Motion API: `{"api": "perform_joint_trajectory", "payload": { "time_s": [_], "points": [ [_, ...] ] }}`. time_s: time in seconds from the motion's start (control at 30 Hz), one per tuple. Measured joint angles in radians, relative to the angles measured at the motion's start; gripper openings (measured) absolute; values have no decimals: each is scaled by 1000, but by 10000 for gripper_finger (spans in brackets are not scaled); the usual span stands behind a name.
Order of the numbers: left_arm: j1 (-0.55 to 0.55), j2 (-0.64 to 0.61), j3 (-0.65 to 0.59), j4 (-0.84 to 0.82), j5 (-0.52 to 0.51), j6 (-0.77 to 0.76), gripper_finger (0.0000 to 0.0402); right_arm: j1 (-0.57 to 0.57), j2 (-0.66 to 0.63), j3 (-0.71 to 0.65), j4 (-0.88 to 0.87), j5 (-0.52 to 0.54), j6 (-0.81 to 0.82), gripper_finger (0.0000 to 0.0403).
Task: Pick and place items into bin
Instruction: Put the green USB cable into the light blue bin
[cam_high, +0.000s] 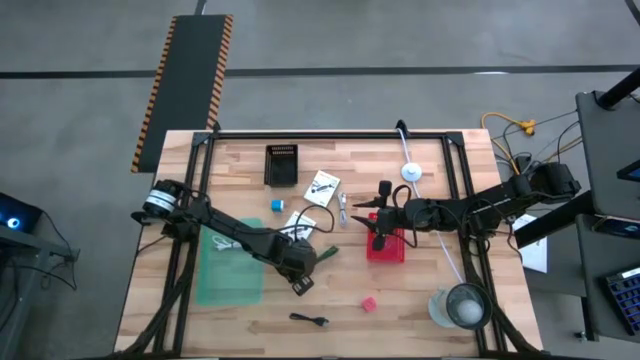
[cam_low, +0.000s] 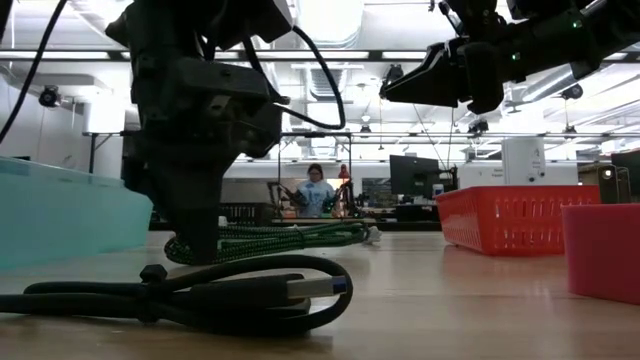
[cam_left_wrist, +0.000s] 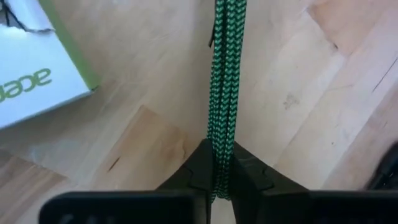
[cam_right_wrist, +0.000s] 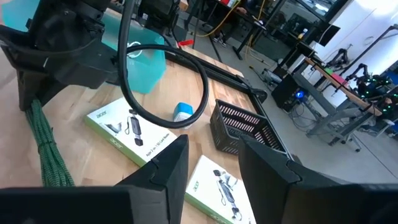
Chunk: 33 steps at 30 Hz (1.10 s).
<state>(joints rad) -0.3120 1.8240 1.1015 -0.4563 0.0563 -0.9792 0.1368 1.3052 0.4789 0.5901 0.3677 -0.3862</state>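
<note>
A green braided cable (cam_left_wrist: 225, 74) (cam_high: 324, 250) lies on the wooden table (cam_high: 420, 310), seen in the high view just right of the left arm's end. My left gripper (cam_left_wrist: 222, 177) is shut on it. My right gripper (cam_right_wrist: 214, 165) hangs open and empty above a red bin (cam_high: 385, 248). A blue cube (cam_high: 276, 205), a red cube (cam_high: 368, 303), two white printed packets (cam_high: 321, 187) (cam_high: 295, 222) and a black cable piece (cam_high: 310, 319) lie loose on the table. My left gripper pinches the green cable's bundled strands (cam_left_wrist: 222, 146) between its two fingers (cam_left_wrist: 200, 171), close to one end. The fingers slant down from above and from the table's left. The cable runs straight on from them and rests on the table (cam_low: 290, 238).
A teal bin (cam_high: 230, 268) sits under the left arm, and a black slatted basket (cam_high: 282, 163) stands at the back. A round clear container (cam_high: 462, 305) is at the near right. A white cord (cam_high: 412, 160) crosses the far right. A person stands in the room behind.
</note>
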Motion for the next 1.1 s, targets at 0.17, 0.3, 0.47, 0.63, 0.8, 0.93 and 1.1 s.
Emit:
{"api": "perform_joint_trajectory", "payload": {
  "time_s": [0.17,0.3,0.47,0.63,0.8,0.93,1.1],
  "points": [
    [2,-20,22,-4,15,50,16,0,0,0,0,0,0,128],
    [2,-43,45,-8,63,121,16,0,0,0,0,0,0,129],
    [3,-84,103,-100,73,203,17,0,0,0,-4,0,0,125],
    [3,-130,180,-319,21,281,16,0,0,0,-5,0,0,123],
    [3,-177,223,-517,-37,274,10,0,0,0,-8,0,-3,125],
    [3,-211,226,-625,-56,151,8,0,0,0,-10,0,-6,120],
    [-4,-253,204,-735,-57,-14,8,0,0,0,-10,0,-8,116]
  ]
}}
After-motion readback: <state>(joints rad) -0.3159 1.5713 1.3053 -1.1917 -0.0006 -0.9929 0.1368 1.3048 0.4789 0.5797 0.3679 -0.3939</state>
